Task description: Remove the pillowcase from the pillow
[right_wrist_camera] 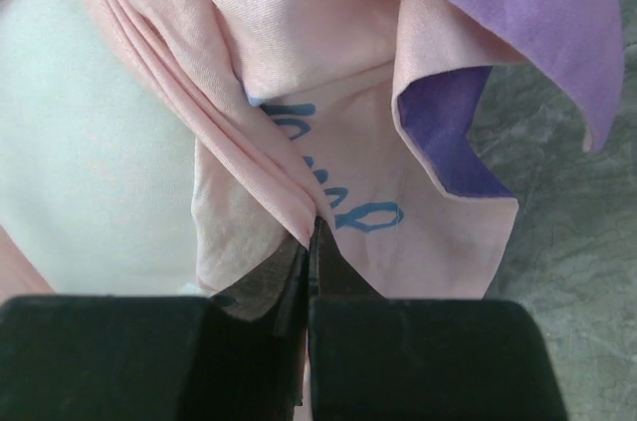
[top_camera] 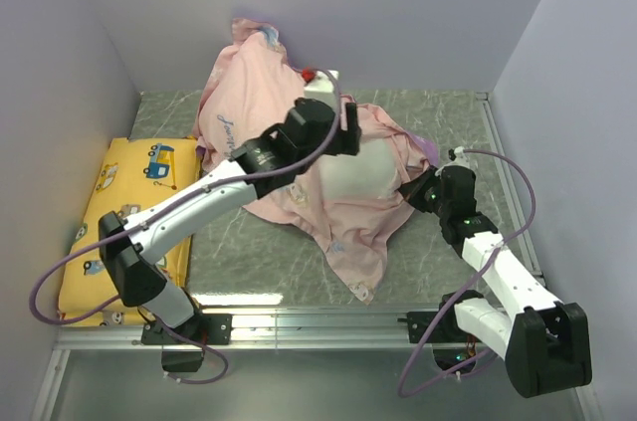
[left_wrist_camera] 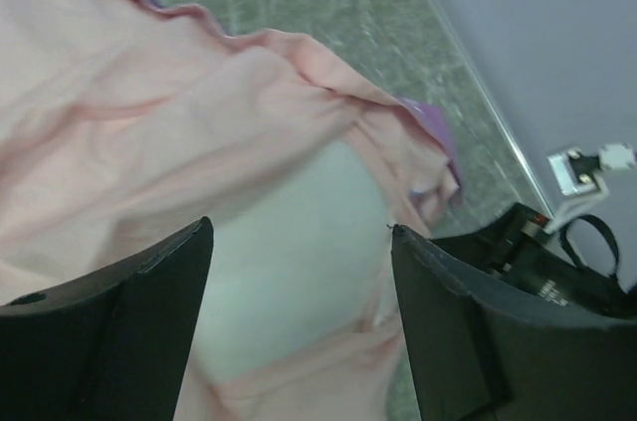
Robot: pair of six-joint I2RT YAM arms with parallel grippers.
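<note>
The right gripper (right_wrist_camera: 311, 242) is clamped on a pleated fold of the pillowcase (top_camera: 249, 107), right at the edge of its opening; the left gripper (left_wrist_camera: 301, 230) hangs with its jaws wide apart and nothing between them, directly over the bare white pillow (top_camera: 348, 177). The pillowcase lies heaped in the middle of the table (top_camera: 249, 262), pale pink side out with a flap of purple (right_wrist_camera: 528, 13) showing near the right gripper; its far part is piled up toward the back wall, and the pillow shows through the opening in the middle.

The likeliest trouble, as I judge it: the right pinch holds only a thin bunch of slick fabric, so a hard pull could slide it free; if the left jaws close where they hang, they may grab pillow and case together (or pillow alone), and then pulling drags the whole bundle instead of peeling the case off; the far end looks to be wrapped around the pillow, so fabric could bind there; a wide sweep leftward could nudge the yellow vehicle-print cushion (top_camera: 114, 212).

Count: one pillowcase; one pillow; one yellow cushion; two arms, one gripper each.
</note>
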